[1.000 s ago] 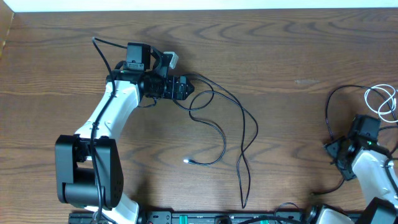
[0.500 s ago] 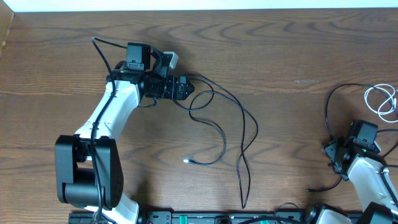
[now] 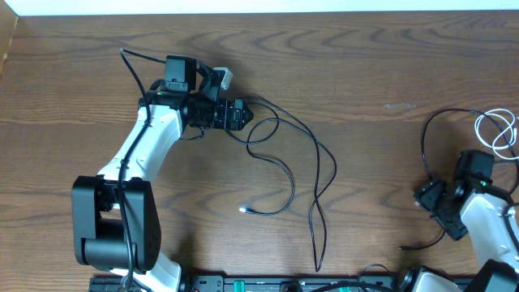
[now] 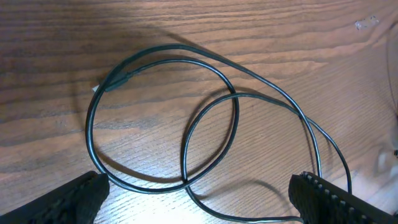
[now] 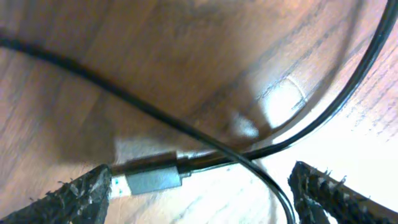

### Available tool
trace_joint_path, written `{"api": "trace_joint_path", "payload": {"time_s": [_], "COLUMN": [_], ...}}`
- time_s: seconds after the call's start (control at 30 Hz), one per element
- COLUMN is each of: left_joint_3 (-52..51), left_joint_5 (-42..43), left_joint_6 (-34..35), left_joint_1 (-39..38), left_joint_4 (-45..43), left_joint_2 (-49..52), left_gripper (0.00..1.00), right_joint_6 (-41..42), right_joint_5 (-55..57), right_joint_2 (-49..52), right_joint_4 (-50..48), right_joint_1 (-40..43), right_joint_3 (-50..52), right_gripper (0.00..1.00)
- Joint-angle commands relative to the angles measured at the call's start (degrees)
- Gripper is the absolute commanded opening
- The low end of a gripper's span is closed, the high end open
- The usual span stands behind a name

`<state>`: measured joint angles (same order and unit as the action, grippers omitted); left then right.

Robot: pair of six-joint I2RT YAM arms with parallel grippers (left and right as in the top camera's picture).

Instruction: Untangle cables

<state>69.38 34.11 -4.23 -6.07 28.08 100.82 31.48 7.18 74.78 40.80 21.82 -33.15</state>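
Your right gripper (image 5: 202, 193) has swung round and spread wide over a silver-tipped black plug (image 5: 146, 180). Your left gripper (image 4: 199, 202) hangs wide above the long thin black cable (image 4: 236, 102), looped on the wooden table (image 3: 389, 65). The coiled white cable (image 3: 496, 130) lies far right. Pinch one strand beside the crossing.

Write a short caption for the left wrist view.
Left gripper, open, above a black cable whose loops cross on the wooden table.

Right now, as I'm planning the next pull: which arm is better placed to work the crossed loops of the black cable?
Left. The left gripper, open, hovers right over the black cable and its crossed loops; the right gripper is far off, near the white cable.
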Motion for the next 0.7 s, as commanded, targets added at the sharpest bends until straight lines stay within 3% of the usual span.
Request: {"api": "trace_joint_path", "payload": {"time_s": [0.0, 0.3, 0.57, 0.67], "left_joint_3": [-0.72, -0.72, -0.72, -0.72], "left_joint_5": [-0.55, -0.55, -0.52, -0.52], "left_joint_6": [0.52, 0.52, 0.52, 0.52], "left_joint_1": [0.13, 0.13, 0.13, 0.13], "left_joint_4": [0.07, 0.09, 0.11, 0.13], "left_joint_2": [-0.83, -0.83, -0.83, -0.83], "left_gripper": [0.98, 0.98, 0.98, 0.98], "right_joint_6": [-2.45, -4.59, -4.83, -4.96], "right_joint_5": [-0.28, -10.84, -10.47, -10.1], "right_joint_2": [0.22, 0.24, 0.24, 0.24], "right_joint_4": [1.7, 2.73, 1.86, 0.11], "right_joint_1": [-0.55, -0.55, -0.55, -0.52], "right_joint_3": [-0.87, -0.24, 1.95, 2.84], "right_gripper": [0.89, 0.9, 0.93, 0.83]}}
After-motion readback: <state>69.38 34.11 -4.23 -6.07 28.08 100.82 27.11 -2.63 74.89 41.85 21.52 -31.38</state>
